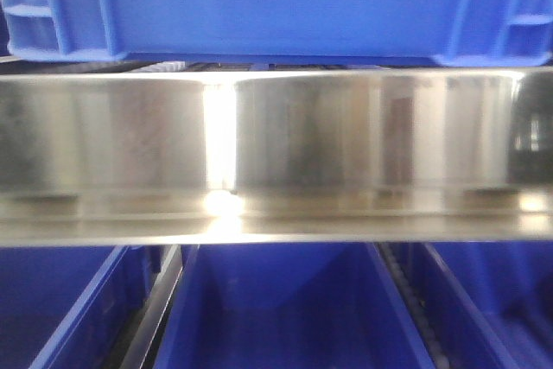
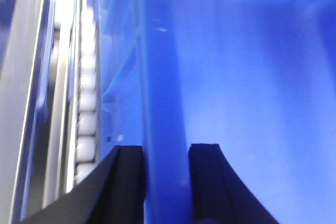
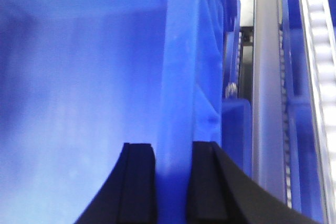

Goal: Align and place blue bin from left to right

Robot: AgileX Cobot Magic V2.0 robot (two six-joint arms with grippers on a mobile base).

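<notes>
A blue bin (image 1: 276,6) fills the top of the front view, resting just above a steel beam; neither gripper shows there. In the left wrist view my left gripper (image 2: 165,150) straddles the bin's left wall (image 2: 160,77), one black finger outside and one inside, both pressed to it. The bin's inside (image 2: 252,77) spreads to the right. In the right wrist view my right gripper (image 3: 173,148) is shut the same way on the bin's right wall (image 3: 178,66), with the bin's inside (image 3: 79,77) to the left.
A shiny steel shelf beam (image 1: 276,153) crosses the front view. Below it stand three more blue bins (image 1: 285,308), (image 1: 60,308), (image 1: 501,300). White roller tracks (image 2: 86,103), (image 3: 320,51) run beside the held bin. Another blue bin (image 3: 236,129) sits close on the right.
</notes>
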